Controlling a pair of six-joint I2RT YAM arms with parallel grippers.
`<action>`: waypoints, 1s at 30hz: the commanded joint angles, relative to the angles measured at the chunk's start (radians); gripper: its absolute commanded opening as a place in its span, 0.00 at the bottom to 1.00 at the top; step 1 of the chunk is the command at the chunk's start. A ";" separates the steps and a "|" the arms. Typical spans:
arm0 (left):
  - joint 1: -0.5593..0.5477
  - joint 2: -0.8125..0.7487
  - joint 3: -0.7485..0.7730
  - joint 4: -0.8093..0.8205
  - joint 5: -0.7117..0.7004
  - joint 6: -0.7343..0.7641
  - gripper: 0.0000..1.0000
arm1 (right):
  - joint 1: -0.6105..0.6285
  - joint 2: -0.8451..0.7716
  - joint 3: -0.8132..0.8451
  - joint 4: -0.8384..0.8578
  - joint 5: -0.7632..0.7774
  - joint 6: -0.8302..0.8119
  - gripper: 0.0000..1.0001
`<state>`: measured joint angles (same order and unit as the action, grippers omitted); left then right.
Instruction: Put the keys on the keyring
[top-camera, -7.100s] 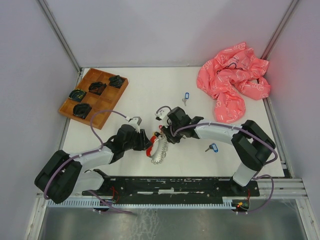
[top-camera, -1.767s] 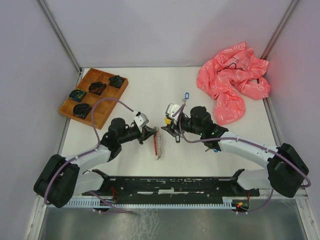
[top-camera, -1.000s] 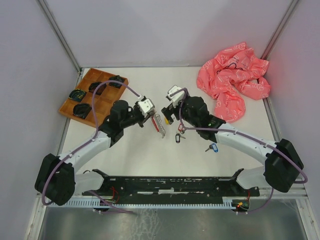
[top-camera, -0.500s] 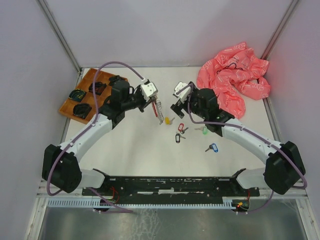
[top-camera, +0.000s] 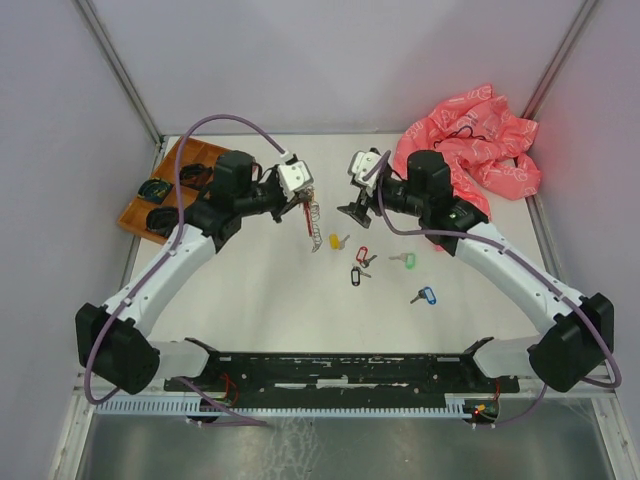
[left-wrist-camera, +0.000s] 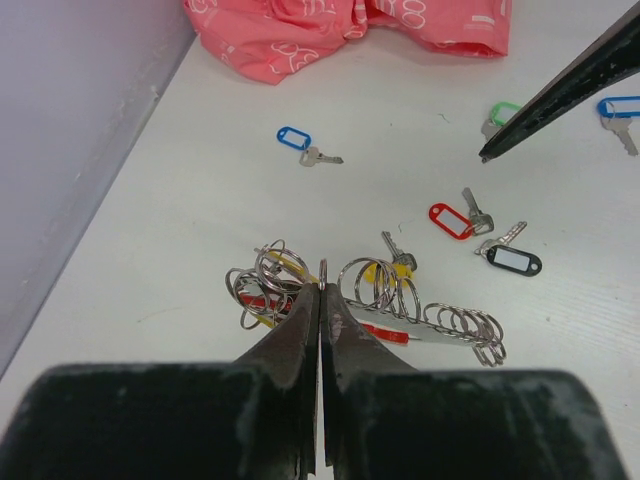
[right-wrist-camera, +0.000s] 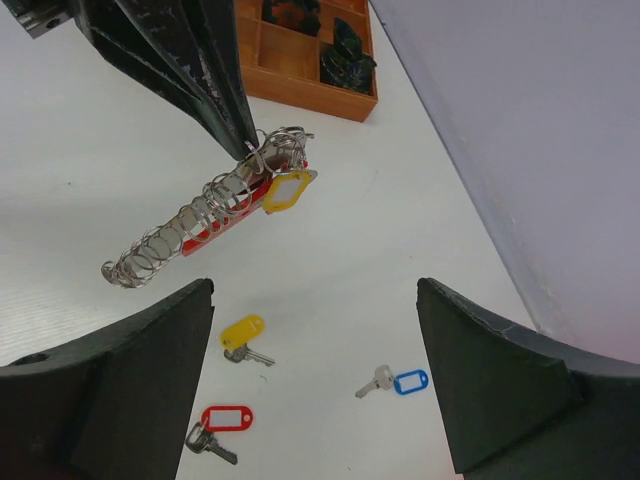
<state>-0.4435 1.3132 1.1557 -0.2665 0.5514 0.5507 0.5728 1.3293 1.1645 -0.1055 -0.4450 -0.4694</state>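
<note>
**Q:** Left pincer: what did it hold?

**A:** Its jaws were pressed together on the keyring, pinching a ring near one end. The cluster hung at the centre of the top view and appeared lifted off the table.

**Q:** And the right pincer?

**A:** It was spread wide with nothing between its fingers. It was just right of the keyring and apart from it.

**Q:** What was already on the keyring?

**A:** A yellow tag hung at the held end, apparently threaded. Whether its key sat fully on a ring could not be told.

**Q:** What lay outside it?

**A:** Loose on the table, below and right of the keyring in the top view, were a yellow key, red key, dark key, green key and blue key. A second blue key showed at upper left of the left wrist view.

**Q:** Progress, then?

**A:** Judged early. At most one key was on, six lay loose and none was grasped. The next step probably called for the right pincer to take hold of the keyring.
</note>
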 joint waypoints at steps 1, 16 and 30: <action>0.002 -0.100 0.025 0.026 0.041 0.011 0.03 | -0.009 -0.007 0.067 -0.005 -0.208 0.009 0.90; -0.052 -0.212 -0.058 0.067 0.045 -0.003 0.03 | -0.009 0.119 0.229 0.000 -0.484 0.059 0.70; -0.066 -0.223 -0.085 0.092 0.092 -0.020 0.03 | 0.039 0.175 0.285 -0.204 -0.476 -0.071 0.41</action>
<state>-0.5018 1.1313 1.0698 -0.2520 0.5995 0.5491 0.5880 1.4849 1.3823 -0.2375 -0.9089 -0.4690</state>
